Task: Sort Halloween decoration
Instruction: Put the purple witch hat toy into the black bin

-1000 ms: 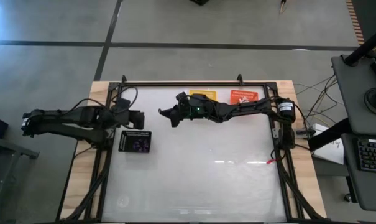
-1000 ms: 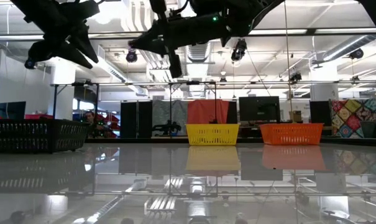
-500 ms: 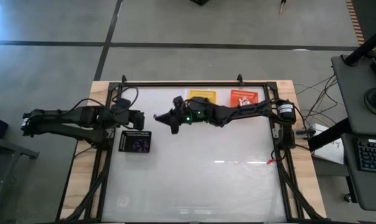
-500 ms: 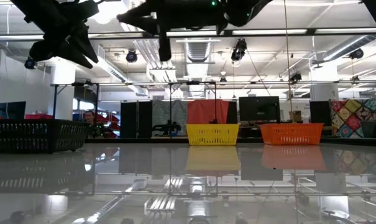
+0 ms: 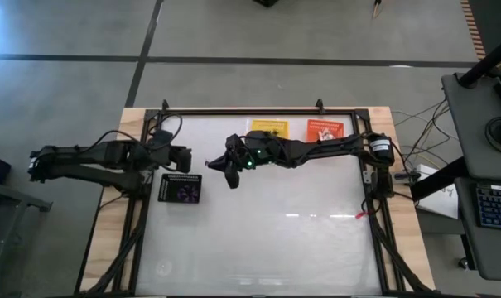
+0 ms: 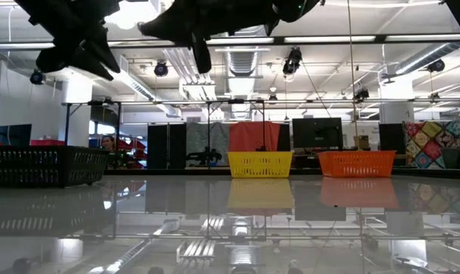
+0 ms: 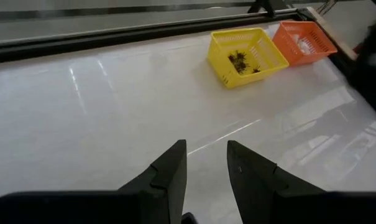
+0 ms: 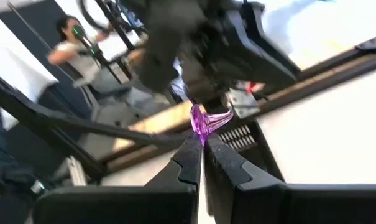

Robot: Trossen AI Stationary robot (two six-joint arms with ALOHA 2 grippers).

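My right gripper (image 5: pixel 215 165) hangs high over the table's left-middle and is shut on a small purple trinket (image 8: pixel 206 121); in the low view it shows at the top (image 6: pixel 165 23). The black mesh basket (image 5: pixel 180 189) stands just left of it, near side, with purple trinkets (image 5: pixel 186 192) inside. My left gripper (image 5: pixel 186 157) waits open above the basket's far side (image 7: pixel 206 155). The yellow basket (image 7: pixel 247 55) holds black spidery trinkets (image 7: pixel 240 61). The orange basket (image 7: pixel 302 39) holds whitish ones. Both stand at the far edge. My right gripper pinches the purple trinket between its two fingertips (image 8: pixel 191 152). A curled purple part (image 8: pixel 217 117) sticks out beyond the tips. The trinket is lifted clear, high above the table.
The glossy white table (image 5: pixel 275 240) lies bare across its middle and near half. A metal frame rail (image 5: pixel 258 111) runs along the far edge behind the yellow (image 5: pixel 269 127) and orange (image 5: pixel 325 128) baskets. A person (image 8: pixel 73 40) shows in the room beyond.
My right gripper, still shut on the purple trinket, has travelled toward the table's near edge, closer to the black basket and my left gripper, and has risen. Its wrist has turned a little on the way.
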